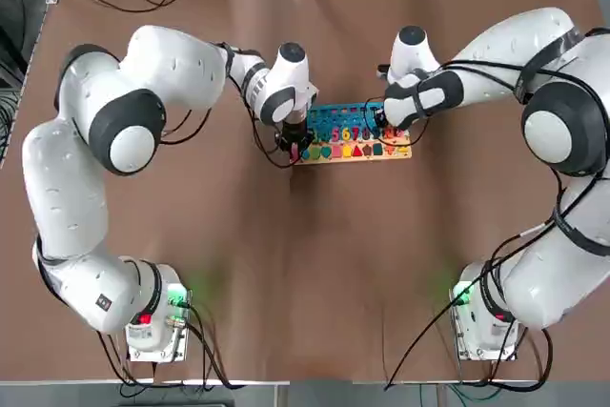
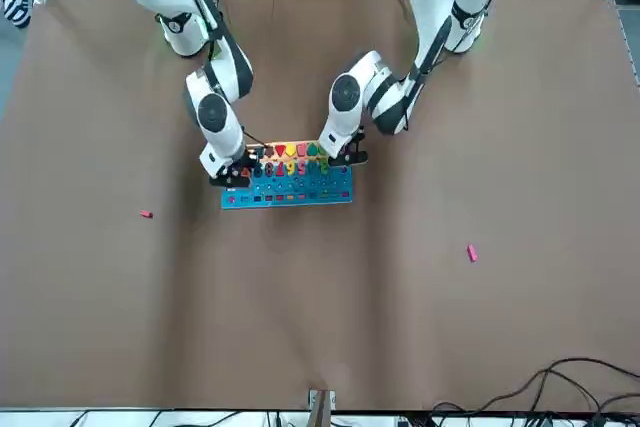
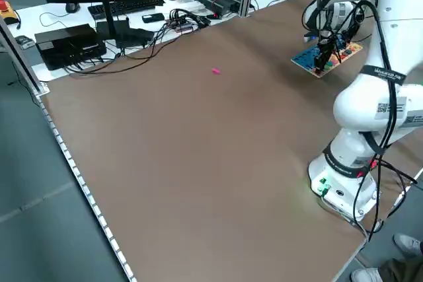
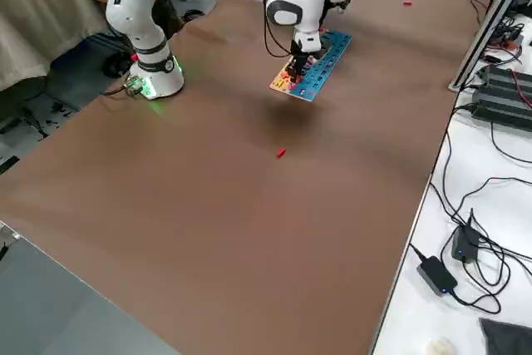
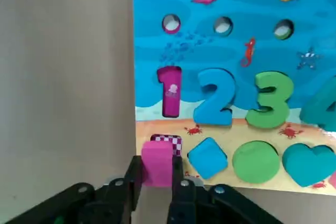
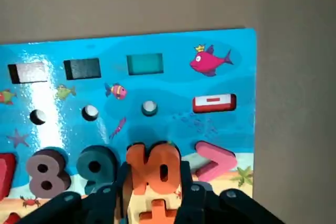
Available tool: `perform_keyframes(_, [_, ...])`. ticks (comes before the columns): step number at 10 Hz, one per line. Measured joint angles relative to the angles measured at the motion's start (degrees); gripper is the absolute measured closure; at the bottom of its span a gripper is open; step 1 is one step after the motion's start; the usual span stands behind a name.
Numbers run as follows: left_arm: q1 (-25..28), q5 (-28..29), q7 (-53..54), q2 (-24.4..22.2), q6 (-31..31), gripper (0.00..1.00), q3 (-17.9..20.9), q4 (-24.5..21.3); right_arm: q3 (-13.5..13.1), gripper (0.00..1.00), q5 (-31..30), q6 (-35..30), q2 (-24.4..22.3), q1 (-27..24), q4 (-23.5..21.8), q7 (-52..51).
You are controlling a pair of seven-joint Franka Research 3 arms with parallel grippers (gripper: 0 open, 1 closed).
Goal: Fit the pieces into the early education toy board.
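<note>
The left gripper (image 5: pixel 156 182) pinches a pink block (image 5: pixel 156 162) just above the checkered slot at the left end of the toy board's (image 1: pixel 367 152) tan strip. The right gripper (image 6: pixel 155 190) is clamped on the orange "10" piece (image 6: pixel 154 169) over the board's right end, beside the 9. The board lies mid-table, toward the far edge. Both pieces seem mid-insertion; next each needs squaring to its recess and pressing down. Two loose pieces, one pink (image 2: pixel 472 253) and one red (image 2: pixel 146 214), lie well apart beyond the board.
</note>
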Motion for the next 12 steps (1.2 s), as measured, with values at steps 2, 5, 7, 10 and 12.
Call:
perform_keyframes(2, [-0.23,0.00,0.13,0.04,0.14,0.74,-0.13,0.00,-0.03,0.60,0.00,0.33,0.29,0.01,-0.04,0.00])
perform_keyframes(5, [-0.32,0.00,0.45,0.16,0.38,0.74,-0.18,0.03,-0.03,0.60,0.00,0.45,0.43,0.04,-0.04,0.00])
perform_keyframes(7, [-0.28,0.01,0.87,0.27,0.42,0.74,-0.12,0.14,-0.03,0.60,0.00,0.44,0.43,0.04,-0.04,0.00])
perform_keyframes(10, [-0.15,0.15,1.13,0.31,0.45,0.74,0.15,0.63,-0.07,0.59,0.00,0.44,0.44,0.04,0.08,0.05])
perform_keyframes(12, [-0.08,0.15,1.18,0.38,0.45,0.74,0.19,0.68,-0.07,0.58,0.00,0.46,0.45,0.04,0.09,0.07])
